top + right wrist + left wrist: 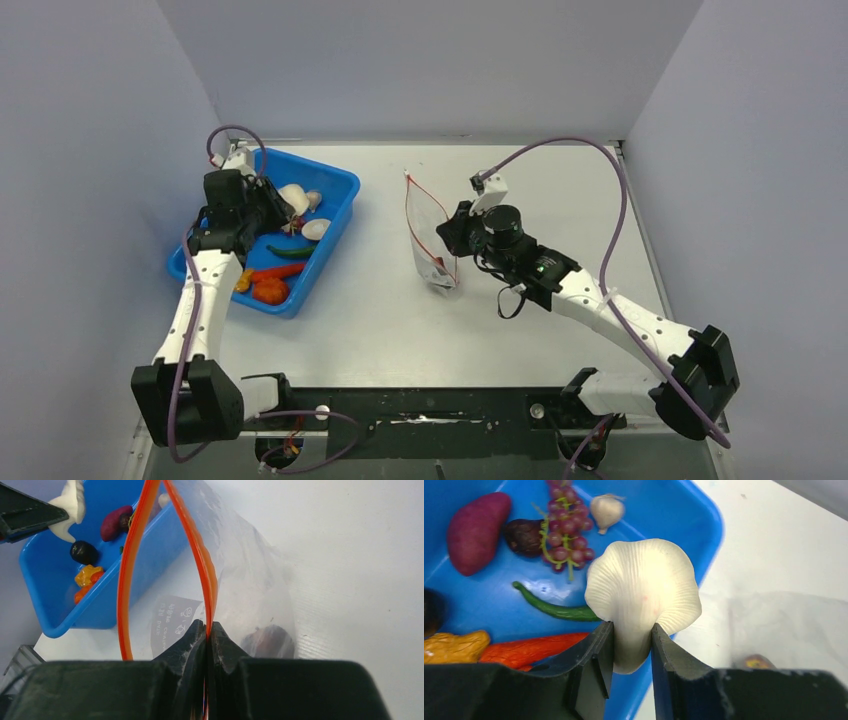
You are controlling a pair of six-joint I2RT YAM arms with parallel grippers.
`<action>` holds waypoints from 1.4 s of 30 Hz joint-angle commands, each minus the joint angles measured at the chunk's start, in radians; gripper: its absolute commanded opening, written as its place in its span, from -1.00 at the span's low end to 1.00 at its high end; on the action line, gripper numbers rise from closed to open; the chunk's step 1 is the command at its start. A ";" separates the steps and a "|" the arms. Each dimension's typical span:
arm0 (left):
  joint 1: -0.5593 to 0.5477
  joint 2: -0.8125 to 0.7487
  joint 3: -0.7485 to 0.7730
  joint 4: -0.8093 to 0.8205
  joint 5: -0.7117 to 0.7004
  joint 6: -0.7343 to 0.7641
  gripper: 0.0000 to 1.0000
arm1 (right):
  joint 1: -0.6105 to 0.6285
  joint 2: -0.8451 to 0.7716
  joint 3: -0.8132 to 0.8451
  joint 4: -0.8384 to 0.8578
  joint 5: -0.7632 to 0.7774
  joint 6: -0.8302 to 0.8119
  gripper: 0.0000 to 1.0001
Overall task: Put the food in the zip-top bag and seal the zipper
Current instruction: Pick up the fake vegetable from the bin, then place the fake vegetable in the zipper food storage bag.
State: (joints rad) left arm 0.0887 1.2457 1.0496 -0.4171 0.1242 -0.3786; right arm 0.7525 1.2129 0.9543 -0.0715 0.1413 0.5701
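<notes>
My left gripper [632, 639] is shut on the stem of a white toy mushroom [642, 592] and holds it above the blue bin [338, 192]; the mushroom also shows in the top view [294, 198]. In the bin lie grapes [565, 526], a purple sweet potato [474, 531], a garlic bulb [607, 510], a green pepper [551, 607], an orange-red piece [531, 647] and more food. My right gripper [206, 630] is shut on the red zipper [200, 555] edge of the clear zip-top bag [427, 235], holding its mouth open. A dark food piece [267, 640] lies inside the bag.
The blue bin stands at the back left of the white table [560, 200]. Grey walls [430, 60] close the back and both sides. The arm bases sit on a dark rail [420, 410] at the near edge.
</notes>
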 commanded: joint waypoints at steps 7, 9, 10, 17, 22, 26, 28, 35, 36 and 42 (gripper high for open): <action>-0.172 -0.115 0.044 0.077 0.273 -0.112 -0.79 | 0.017 0.042 0.063 0.125 -0.066 0.022 -1.00; -0.205 -0.140 0.016 0.141 0.333 -0.181 -0.79 | 0.027 0.044 0.074 0.114 -0.055 0.020 -1.00; -0.216 -0.152 0.001 0.182 0.368 -0.216 -0.79 | 0.029 0.047 0.078 0.108 -0.047 0.019 -1.00; -0.299 -0.181 -0.028 0.397 0.497 -0.405 -0.81 | 0.033 0.073 0.102 0.110 -0.057 0.017 -1.00; -0.346 -0.166 -0.091 0.629 0.561 -0.550 -0.81 | 0.035 0.095 0.115 0.113 -0.058 0.023 -1.00; -0.377 -0.120 -0.146 0.790 0.607 -0.672 -0.81 | 0.040 0.104 0.126 0.107 -0.059 0.019 -1.00; -0.402 -0.102 -0.152 0.821 0.609 -0.689 -0.81 | 0.041 0.108 0.130 0.106 -0.053 0.019 -1.00; -0.488 -0.022 -0.157 0.969 0.572 -0.755 -0.81 | 0.051 0.122 0.123 0.121 -0.056 0.024 -1.00; -0.495 -0.011 -0.155 0.984 0.572 -0.759 -0.81 | 0.052 0.124 0.123 0.119 -0.059 0.025 -1.00; -0.497 -0.002 -0.127 0.762 0.499 -0.609 -0.83 | 0.056 0.112 0.113 0.112 -0.020 0.039 -1.00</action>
State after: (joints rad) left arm -0.4068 1.2556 0.8852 0.4088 0.6815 -1.0821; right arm 0.8001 1.3342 1.0340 -0.0162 0.0902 0.5911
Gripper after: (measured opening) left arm 0.278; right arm 0.030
